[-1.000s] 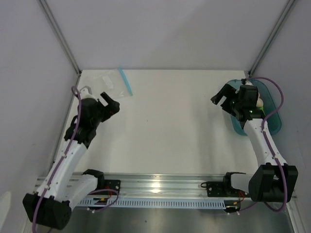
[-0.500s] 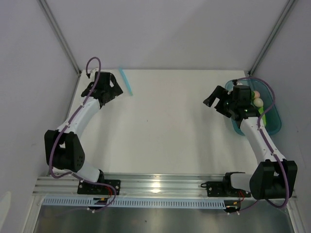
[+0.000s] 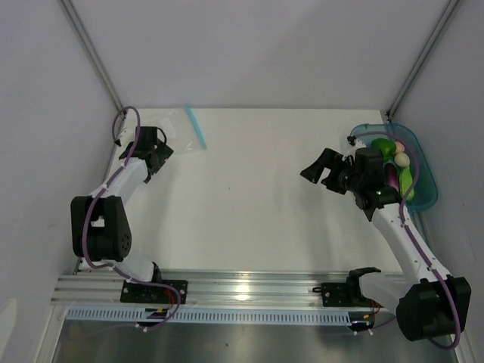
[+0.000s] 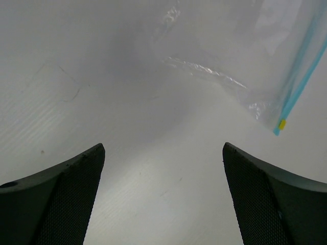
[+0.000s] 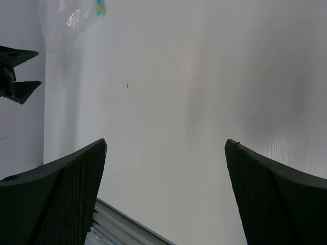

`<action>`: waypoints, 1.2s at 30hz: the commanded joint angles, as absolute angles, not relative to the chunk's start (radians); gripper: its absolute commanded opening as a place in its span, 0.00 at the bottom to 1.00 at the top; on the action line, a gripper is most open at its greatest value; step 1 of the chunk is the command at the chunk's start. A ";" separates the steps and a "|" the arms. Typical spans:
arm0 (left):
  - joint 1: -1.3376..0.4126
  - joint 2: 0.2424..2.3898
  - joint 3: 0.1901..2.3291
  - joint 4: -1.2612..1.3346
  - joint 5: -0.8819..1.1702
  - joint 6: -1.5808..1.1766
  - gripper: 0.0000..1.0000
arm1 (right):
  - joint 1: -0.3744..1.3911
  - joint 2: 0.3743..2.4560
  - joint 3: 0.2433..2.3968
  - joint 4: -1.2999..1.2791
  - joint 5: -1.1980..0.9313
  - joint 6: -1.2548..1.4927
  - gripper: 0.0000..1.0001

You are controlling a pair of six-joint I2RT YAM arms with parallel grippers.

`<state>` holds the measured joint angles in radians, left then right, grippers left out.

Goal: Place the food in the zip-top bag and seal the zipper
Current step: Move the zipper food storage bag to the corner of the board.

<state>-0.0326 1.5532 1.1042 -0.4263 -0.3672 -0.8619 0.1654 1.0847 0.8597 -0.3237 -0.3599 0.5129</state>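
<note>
Since the small clear crinkly zip-top bag (image 3: 172, 127) lies flat at the far-left corner of the white table (image 3: 249, 197), w/ its thin teal-blue zipper strip (image 3: 196, 128) on the edge nearer table centre, the main risk is the film. A pinch could skid it, crumple it or shove it to the wall, bc nothing pins it down. Can't tell if the mouth is open.

The left gripper (image 4: 163, 147) sits low, just short of the bag, jaws spread wide, nothing held.

Food sits in the teal translucent oval tray (image 3: 427, 198) at far right, well apart from the bag: green toy pepper (image 3: 383, 145), pink ball (image 3: 398, 147), whitish egg (image 3: 403, 159), purple piece (image 3: 393, 178). Each needs a long carry, and the round ones prob. slip or roll.

The right gripper (image 5: 166, 144) is also wide open & empty, over bare table beside the tray, and its own arm partly covers the tray. No object shows btw tray & bag.
</note>
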 commanded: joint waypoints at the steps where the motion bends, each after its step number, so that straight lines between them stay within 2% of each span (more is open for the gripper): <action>1: 0.041 1.598 1.098 -0.296 -0.318 -0.874 0.97 | 0.167 1.036 0.841 -0.290 -0.394 0.528 0.99; 7: 0.132 1.726 1.161 -0.219 -0.186 -0.890 0.90 | 0.167 0.996 0.835 -0.299 -0.387 0.512 0.99; 14: 0.161 1.894 1.417 -0.385 -0.181 -0.882 0.90 | 0.167 0.988 0.824 -0.288 -0.396 0.512 0.99; 22: 0.181 2.020 1.577 -0.477 -0.156 -0.859 0.91 | 0.169 0.986 0.815 -0.299 -0.390 0.497 0.99; 30: 0.199 2.068 1.624 -0.503 -0.107 -0.870 0.90 | 0.167 0.999 0.822 -0.287 -0.390 0.505 0.99; 36: 0.199 2.134 1.727 -0.587 -0.065 -0.847 0.83 | 0.167 1.006 0.844 -0.299 -0.380 0.500 0.99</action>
